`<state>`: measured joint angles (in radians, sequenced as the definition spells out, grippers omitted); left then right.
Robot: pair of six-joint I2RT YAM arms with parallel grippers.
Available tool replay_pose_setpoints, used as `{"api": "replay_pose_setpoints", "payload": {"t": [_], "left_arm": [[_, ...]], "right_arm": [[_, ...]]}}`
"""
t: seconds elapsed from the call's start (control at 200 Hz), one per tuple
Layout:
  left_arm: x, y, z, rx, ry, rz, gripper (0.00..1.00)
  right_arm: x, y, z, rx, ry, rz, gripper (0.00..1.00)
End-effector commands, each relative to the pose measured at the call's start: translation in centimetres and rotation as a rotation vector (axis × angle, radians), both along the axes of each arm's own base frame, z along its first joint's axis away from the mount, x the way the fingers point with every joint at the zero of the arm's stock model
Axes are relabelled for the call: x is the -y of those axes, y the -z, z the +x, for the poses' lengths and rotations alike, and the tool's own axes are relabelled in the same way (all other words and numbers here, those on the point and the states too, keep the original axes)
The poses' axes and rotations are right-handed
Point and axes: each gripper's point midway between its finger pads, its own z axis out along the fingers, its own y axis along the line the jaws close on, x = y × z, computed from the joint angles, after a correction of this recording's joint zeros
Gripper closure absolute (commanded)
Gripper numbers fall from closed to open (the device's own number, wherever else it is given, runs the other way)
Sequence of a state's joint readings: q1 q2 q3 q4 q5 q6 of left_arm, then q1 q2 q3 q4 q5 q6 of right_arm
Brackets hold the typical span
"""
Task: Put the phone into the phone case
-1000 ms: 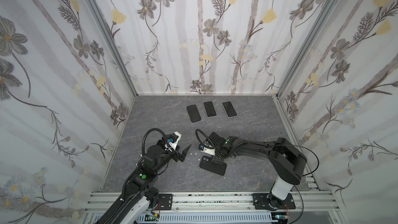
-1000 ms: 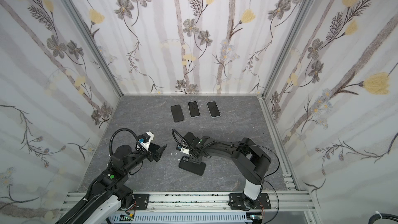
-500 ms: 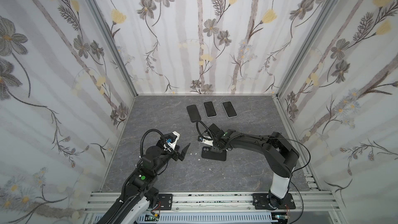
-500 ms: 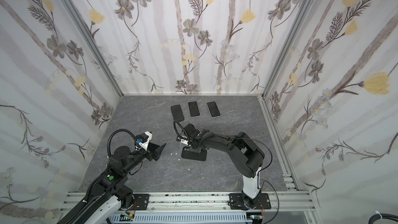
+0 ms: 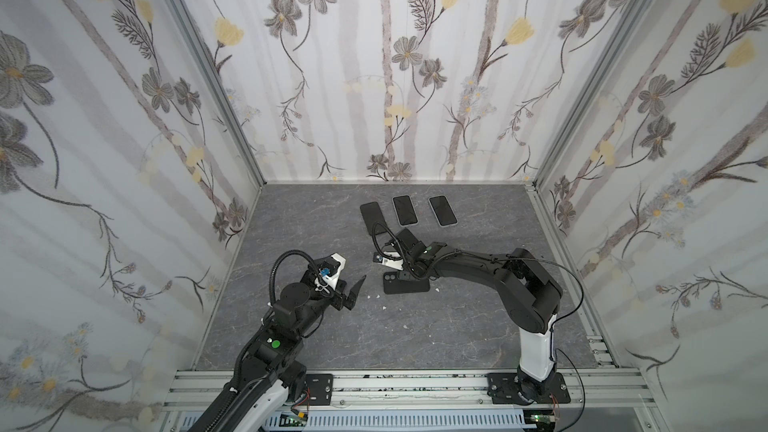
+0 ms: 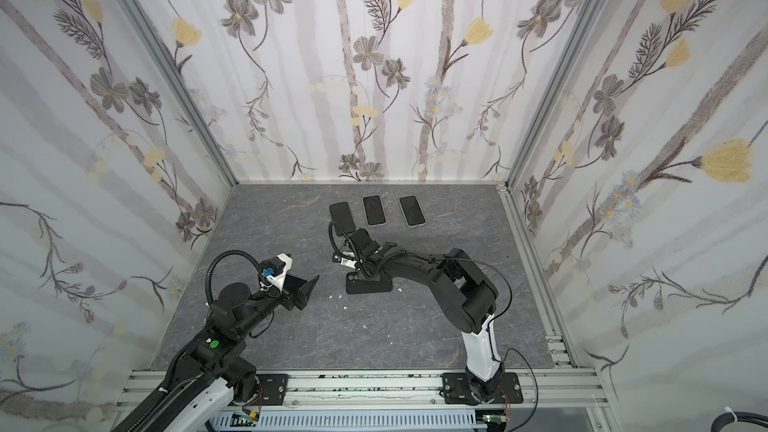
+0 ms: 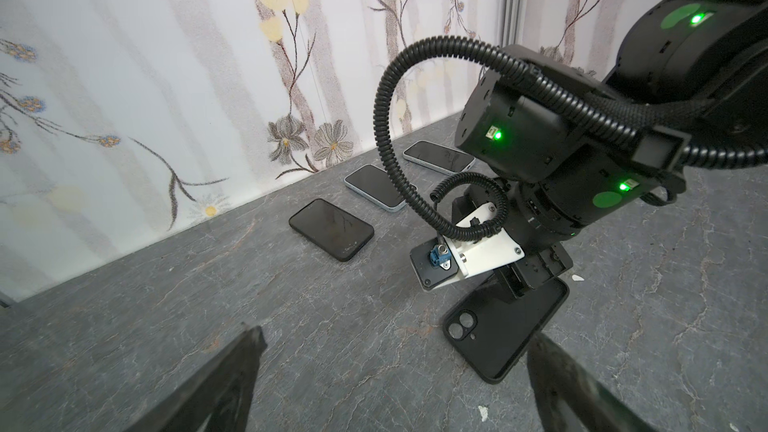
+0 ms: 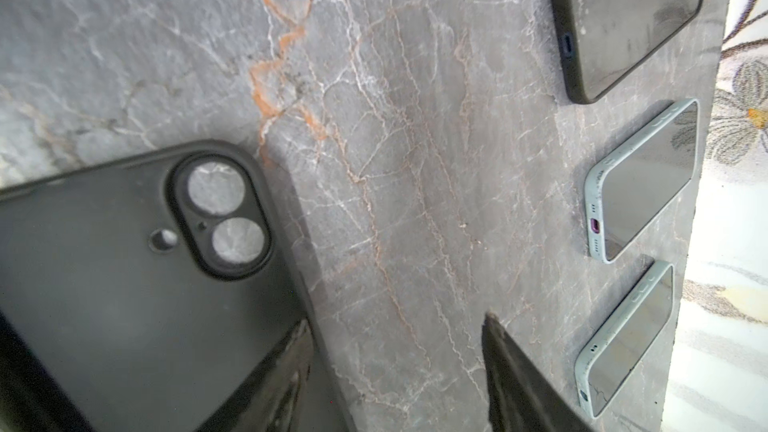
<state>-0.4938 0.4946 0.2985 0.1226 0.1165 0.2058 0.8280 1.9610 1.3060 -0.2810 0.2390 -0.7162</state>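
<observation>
Closest in, near the front rail: left claw [image 5: 354, 290] wide open and empty, hanging well above the counter [image 5: 415, 338], pointed across toward the middle, arm folded low with a bent elbow. Just past it, a few white crumbs [image 5: 376, 296] on the grey stone. Next, in the middle: black phone case [image 5: 405, 285] lying flat with nothing inside, grey stone showing through the two round camera holes. Open side is up. Right over it, right claw [image 8: 397, 322], reached in low from the right side, arm stretched long and almost level, wrist tipped down. Jaws partly apart and gripping nothing: one finger [image 8: 266, 380] over the long edge of the case, the other finger [image 8: 523, 388] over bare stone, only counter in between. Touching the case or just floating above it: cannot tell. Farthest back, by the flowery wall: three phones in a row, screens up, namely a black phone [image 5: 371, 218], maybe already in a case of its own, a middle pale phone [image 5: 404, 210] and an end pale phone [image 5: 443, 210]. None lifted, none in the empty case. Probably the step of getting the case ready, with the phone pick not yet begun. Next move, at a guess: move the case over to the left, phones left where they lie; later, pinch a pale phone by the long sides, carry it over, match the camera end to the holes, then push down at the corners, maybe with the left claw steadying the case.
</observation>
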Motion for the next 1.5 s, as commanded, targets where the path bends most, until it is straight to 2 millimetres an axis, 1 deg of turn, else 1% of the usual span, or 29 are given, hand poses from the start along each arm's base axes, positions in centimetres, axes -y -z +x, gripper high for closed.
{"api": "replay_pose_setpoints", "payload": {"t": [0.0, 0.11, 0.205, 0.325, 0.44, 0.52, 0.629, 0.789, 0.869, 0.934, 1.084, 1.104, 1.179, 1.294, 1.324, 1.334, 1.369, 1.494], "left_arm": [[-0.5, -0.9, 0.4, 0.04, -0.033, -0.006, 0.0], [-1.8, -1.9, 1.1, 0.054, -0.113, -0.016, 0.0], [-4.0, -2.7, 2.1, 0.056, -0.248, -0.027, 0.0], [-7.1, -3.2, 3.4, 0.033, -0.435, -0.012, 0.0], [-9.6, -3.4, 4.5, -0.011, -0.58, -0.004, 0.0], [-10.6, -3.6, 5.3, -0.044, -0.635, -0.017, 0.0], [-11.1, -3.4, 6.7, -0.11, -0.673, -0.043, 0.0], [-11.9, -2.9, 8.7, -0.212, -0.714, -0.112, 0.0], [-12.5, -2.7, 9.8, -0.261, -0.725, -0.172, 0.0], [-13.0, -2.4, 10.7, -0.306, -0.731, -0.235, 0.0], [-14.3, -0.7, 12.4, -0.383, -0.761, -0.331, 0.0], [-14.5, -0.5, 12.5, -0.39, -0.764, -0.343, 0.0], [-15.0, 0.3, 12.7, -0.418, -0.766, -0.387, 0.0], [-15.3, 1.2, 12.5, -0.432, -0.764, -0.41, 0.0], [-15.3, 1.3, 12.4, -0.431, -0.765, -0.411, 0.0], [-15.3, 1.3, 12.4, -0.431, -0.764, -0.411, 0.0], [-15.3, 1.2, 12.4, -0.426, -0.763, -0.413, 0.0], [-15.7, 0.6, 12.0, -0.394, -0.775, -0.409, 0.0]], "right_arm": [[-1.4, -2.4, 0.4, 0.031, -0.024, 0.077, 0.33], [-2.2, -5.7, 0.5, 0.067, -0.015, 0.176, 0.29], [-2.7, -8.7, 0.9, 0.109, 0.019, 0.278, 0.25], [-3.9, -11.9, 0.4, 0.129, 0.05, 0.419, 0.19], [-4.8, -14.5, -0.3, 0.15, 0.084, 0.557, 0.12], [-5.8, -15.3, -1.3, 0.139, 0.077, 0.648, 0.06], [-7.6, -14.8, -3.0, 0.096, 0.07, 0.72, 0.02], [-10.8, -13.4, -5.2, -0.025, 0.084, 0.835, 0.0], [-12.6, -12.4, -6.6, -0.07, 0.056, 0.884, 0.0], [-14.2, -11.1, -7.6, -0.105, 0.024, 0.895, 0.0], [-17.5, -8.8, -8.3, -0.136, -0.003, 0.888, 0.0], [-17.9, -8.8, -8.3, -0.139, -0.009, 0.892, 0.0], [-19.5, -7.4, -8.6, -0.168, -0.022, 0.887, 0.0], [-21.7, -5.7, -8.7, -0.221, -0.037, 0.88, 0.0], [-22.1, -5.0, -8.7, -0.239, -0.034, 0.87, 0.0], [-22.3, -5.1, -8.7, -0.242, -0.035, 0.873, 0.0], [-22.8, -4.5, -8.7, -0.261, -0.036, 0.864, 0.0], [-24.1, -2.7, -8.9, -0.315, -0.045, 0.846, 0.0]]}}
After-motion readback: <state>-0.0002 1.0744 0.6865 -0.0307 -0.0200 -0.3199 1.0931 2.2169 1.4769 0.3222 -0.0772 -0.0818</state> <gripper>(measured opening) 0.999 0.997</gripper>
